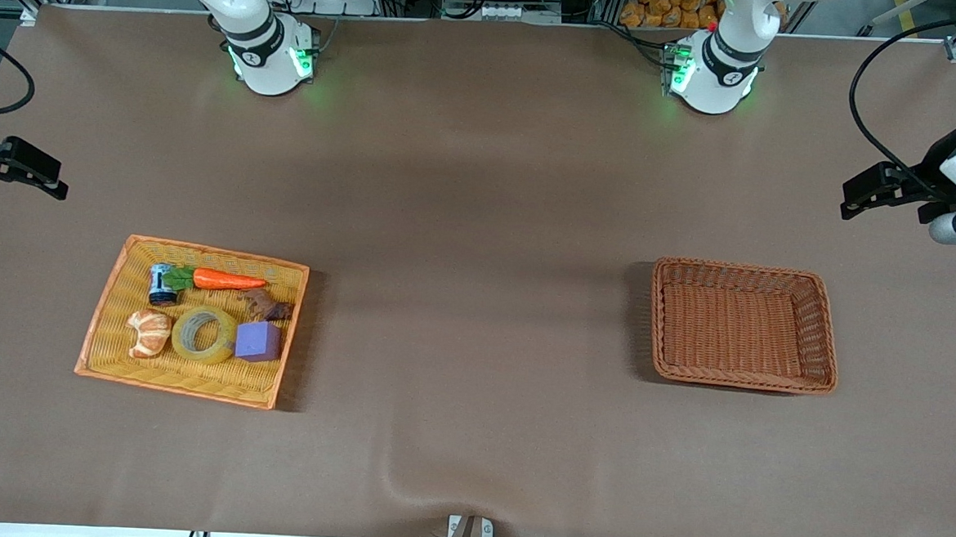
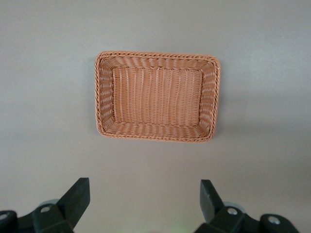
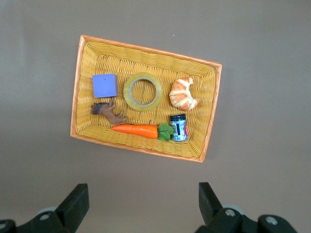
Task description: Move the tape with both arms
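Hovering high at each end of the table, I keep both arms out of the way: my right gripper (image 3: 141,206) hangs with jaws wide apart above the yellow tray (image 1: 108,298), my left gripper (image 2: 145,204) equally spread and empty above the brown basket (image 1: 825,319). The tape (image 1: 204,334) lies flat in the tray between the croissant (image 1: 150,333) and the cube (image 1: 258,341), well below my right jaws, untouched. Judging by this layout, the right picks first and the basket waits to receive.

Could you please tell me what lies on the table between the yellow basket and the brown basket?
Nothing: the front view shows only bare table between the yellow basket and the brown basket.
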`<action>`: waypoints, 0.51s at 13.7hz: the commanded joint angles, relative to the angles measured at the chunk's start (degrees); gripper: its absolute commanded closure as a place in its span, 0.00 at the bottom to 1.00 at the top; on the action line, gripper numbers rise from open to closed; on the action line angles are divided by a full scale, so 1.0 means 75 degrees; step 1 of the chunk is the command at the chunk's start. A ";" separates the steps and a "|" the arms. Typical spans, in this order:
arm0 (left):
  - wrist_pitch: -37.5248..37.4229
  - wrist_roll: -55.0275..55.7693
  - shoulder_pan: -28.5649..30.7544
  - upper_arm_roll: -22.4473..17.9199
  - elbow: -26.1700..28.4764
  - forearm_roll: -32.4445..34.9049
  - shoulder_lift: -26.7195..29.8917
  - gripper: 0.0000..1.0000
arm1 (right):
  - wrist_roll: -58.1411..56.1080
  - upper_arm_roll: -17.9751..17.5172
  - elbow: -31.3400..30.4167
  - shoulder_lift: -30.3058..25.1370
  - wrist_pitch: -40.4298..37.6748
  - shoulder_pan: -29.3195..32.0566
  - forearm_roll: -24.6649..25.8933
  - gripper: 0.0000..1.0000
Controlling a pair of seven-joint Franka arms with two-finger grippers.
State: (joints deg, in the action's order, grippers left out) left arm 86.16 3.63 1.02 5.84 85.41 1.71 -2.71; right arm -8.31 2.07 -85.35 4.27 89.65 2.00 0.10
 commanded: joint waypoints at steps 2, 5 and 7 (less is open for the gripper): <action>-0.0191 -0.0050 -0.0007 0.0006 -0.0232 -0.0065 -0.0096 0.00 | 0.0800 -0.0088 -0.0046 -0.0031 -0.0070 0.0073 0.0011 0.00; -0.0191 -0.0073 0.0063 -0.0005 -0.0232 -0.0065 -0.0096 0.00 | 0.0792 -0.0088 -0.0046 -0.0031 -0.0106 0.0073 0.0093 0.00; -0.0191 -0.0202 0.0110 -0.0040 -0.0232 -0.0146 -0.0108 0.00 | 0.0792 -0.0088 -0.0069 0.0004 -0.0036 0.0061 0.0081 0.00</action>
State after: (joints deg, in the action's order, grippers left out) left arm 86.16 3.63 1.25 5.70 85.41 1.71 -2.72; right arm -3.66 2.07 -85.38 4.42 89.11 2.00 0.10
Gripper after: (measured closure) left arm 0.000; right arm 0.000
